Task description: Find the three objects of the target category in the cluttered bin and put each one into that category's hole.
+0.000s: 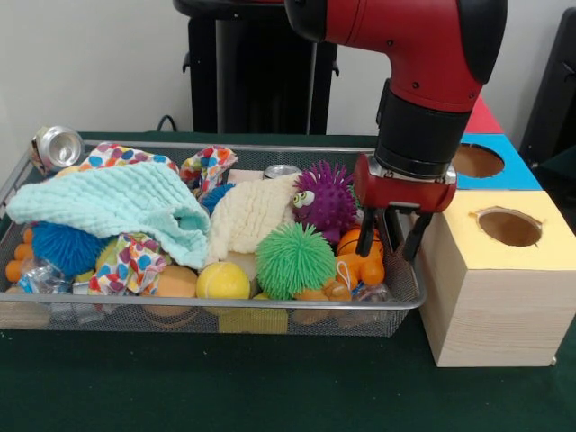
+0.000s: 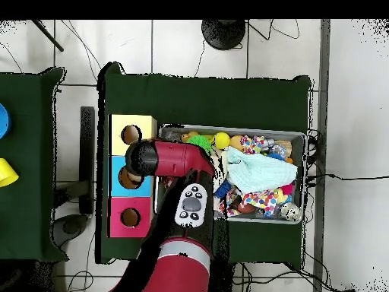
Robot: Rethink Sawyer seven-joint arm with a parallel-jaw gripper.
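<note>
The wire mesh bin point(image 1: 126, 306) is full of toys and cloths. One silvery can point(image 1: 56, 146) lies on its side at the bin's far left corner. It also shows in the overhead view point(image 2: 291, 213). A second can point(image 1: 282, 170) shows only its top behind a cream cloth. My gripper point(image 1: 391, 241) hangs open inside the bin's right end, its fingers point(image 1: 367, 232) pointing down just above an orange toy point(image 1: 358, 256), with nothing held. The blue-surround hole point(image 1: 477, 160) is in the wooden box behind the gripper. In the overhead view point(image 2: 129, 181) the arm partly covers it.
A mint cloth point(image 1: 117, 202), a cream cloth point(image 1: 247, 216), a purple spiky ball point(image 1: 326, 200), a green spiky ball point(image 1: 294, 259), a blue spiky ball point(image 1: 65, 247) and a smooth yellow ball point(image 1: 222, 281) fill the bin. The yellow-surround hole point(image 1: 508, 225) is nearest; the red-surround hole point(image 2: 129, 217) is farthest.
</note>
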